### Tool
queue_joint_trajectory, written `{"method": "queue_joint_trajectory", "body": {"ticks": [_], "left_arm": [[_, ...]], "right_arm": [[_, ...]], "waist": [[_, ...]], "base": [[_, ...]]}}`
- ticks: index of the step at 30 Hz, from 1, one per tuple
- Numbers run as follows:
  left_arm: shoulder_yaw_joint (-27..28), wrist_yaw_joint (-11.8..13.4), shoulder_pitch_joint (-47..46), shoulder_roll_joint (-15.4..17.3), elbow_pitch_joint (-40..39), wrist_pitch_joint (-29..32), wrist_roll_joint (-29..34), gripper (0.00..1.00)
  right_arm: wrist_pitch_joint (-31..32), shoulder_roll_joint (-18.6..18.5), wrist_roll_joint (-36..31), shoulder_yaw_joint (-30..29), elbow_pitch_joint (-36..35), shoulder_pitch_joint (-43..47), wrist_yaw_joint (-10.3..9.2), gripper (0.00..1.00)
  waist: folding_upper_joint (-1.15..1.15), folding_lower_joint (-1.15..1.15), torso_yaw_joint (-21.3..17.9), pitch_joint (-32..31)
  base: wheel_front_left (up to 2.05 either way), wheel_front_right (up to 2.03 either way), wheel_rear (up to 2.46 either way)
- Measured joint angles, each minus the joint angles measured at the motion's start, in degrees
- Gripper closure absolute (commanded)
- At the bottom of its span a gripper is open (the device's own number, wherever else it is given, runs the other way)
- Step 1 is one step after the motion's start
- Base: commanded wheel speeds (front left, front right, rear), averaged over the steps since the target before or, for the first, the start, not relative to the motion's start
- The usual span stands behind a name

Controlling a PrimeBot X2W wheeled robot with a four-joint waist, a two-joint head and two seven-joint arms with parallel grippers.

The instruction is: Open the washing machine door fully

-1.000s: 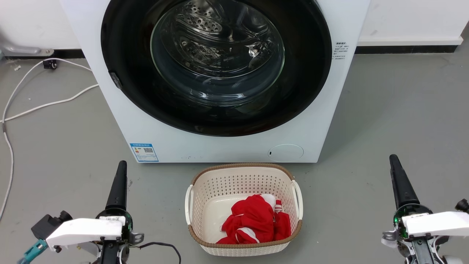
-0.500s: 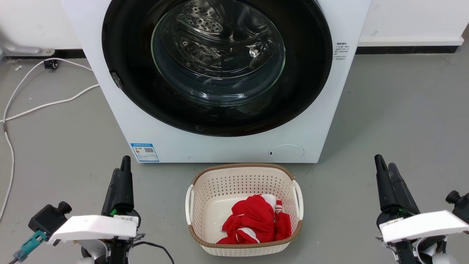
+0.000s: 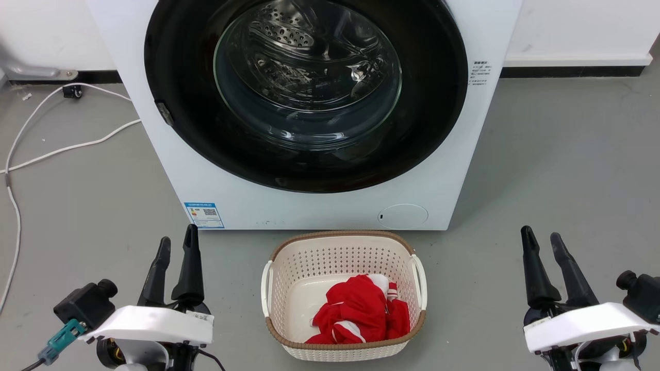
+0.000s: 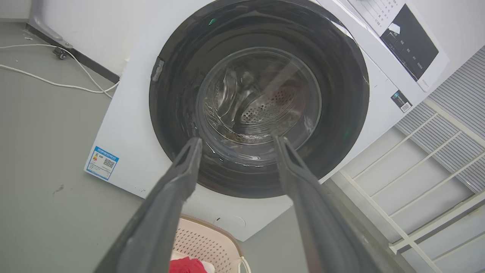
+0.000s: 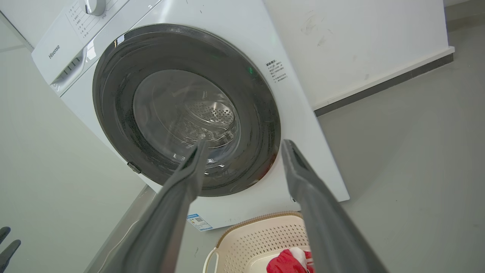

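Straight ahead, the head view is showing the washing machine door [image 3: 307, 87] sitting closed in the white machine front. A cream laundry basket [image 3: 343, 252] is lying on the floor before it, holding a red garment [image 3: 361, 314]. The left gripper [image 3: 178, 236] and right gripper [image 3: 540, 234] are hovering with fingers parted, grasping nothing. The left wrist view is adding a dark control panel [image 4: 409, 41]; the right wrist view is adding a dial [image 5: 94, 5].

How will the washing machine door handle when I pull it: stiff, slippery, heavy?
Probably rigid and fairly heavy: the washing machine door carries a bulging glass window. Its glossy black face looks slippery, so hooking the small grey tab at its left edge seems safer. It likely swings on a hinge.
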Motion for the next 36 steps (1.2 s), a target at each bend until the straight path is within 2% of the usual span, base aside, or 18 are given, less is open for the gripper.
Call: {"method": "queue_joint_trajectory", "body": {"ticks": [15, 36], "left_arm": [[-0.9, 0.5, 0.1, 0.7, 0.2, -2.4, 12.5, 0.0], [-2.8, 1.9, 0.3, 1.8, -0.1, -5.0, 23.8, 0.0]], "right_arm": [[-0.5, 0.1, -11.2, 0.6, -1.8, 0.9, 0.0, 0.0], [-1.2, 0.1, -22.1, 1.2, -3.5, 2.0, 0.01, 0.0]], "waist": [[0.0, 0.0, -0.3, 0.0], [0.0, 0.0, -0.3, 0.0]], "base": [[0.0, 0.0, 0.0], [0.0, 0.0, 0.0]]}}
